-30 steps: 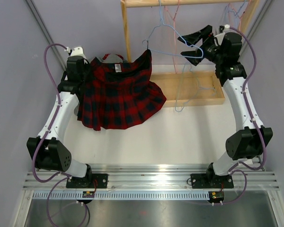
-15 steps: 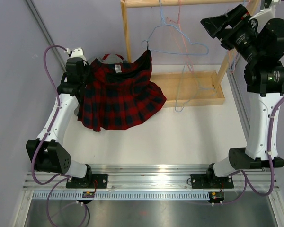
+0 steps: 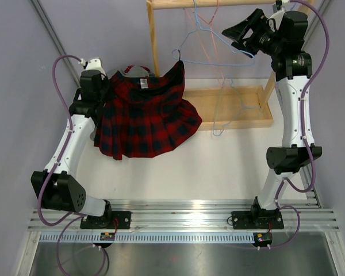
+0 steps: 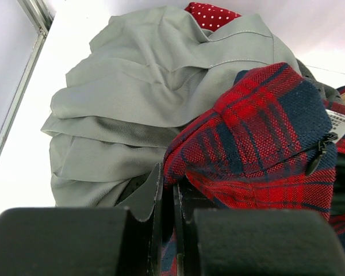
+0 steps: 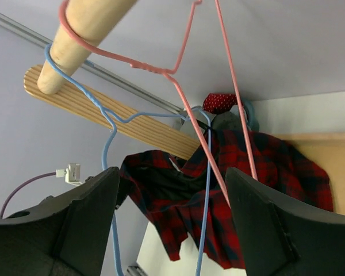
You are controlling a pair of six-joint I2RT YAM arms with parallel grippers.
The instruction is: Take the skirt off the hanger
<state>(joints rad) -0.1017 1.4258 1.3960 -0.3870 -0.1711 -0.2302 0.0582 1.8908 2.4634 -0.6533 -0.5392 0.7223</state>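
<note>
The red and navy plaid skirt (image 3: pixel 144 118) hangs spread out left of the wooden rack. Its upper right corner is raised at a small dark hook (image 3: pixel 177 54). My left gripper (image 3: pixel 99 91) is at the skirt's upper left edge, and in the left wrist view this gripper (image 4: pixel 168 195) is shut on the plaid cloth (image 4: pixel 264 144). My right gripper (image 3: pixel 234 38) is high up at the rail, open. A blue wire hanger (image 5: pixel 207 190) and a pink wire hanger (image 5: pixel 187 98) hang between its spread fingers (image 5: pixel 75 230), with the skirt (image 5: pixel 259 190) beyond them.
The wire hangers hang from a round wooden rail (image 5: pixel 83 34) on a wooden rack, whose upright (image 3: pixel 153 40) and base frame (image 3: pixel 241 122) stand at the back. Grey cloth (image 4: pixel 144 98) and a red dotted piece (image 4: pixel 213 14) lie behind the skirt.
My right arm swung up and out to the right, then came back left to the hangers at the rail; its jaws have narrowed slightly. The left arm and skirt have not moved.
</note>
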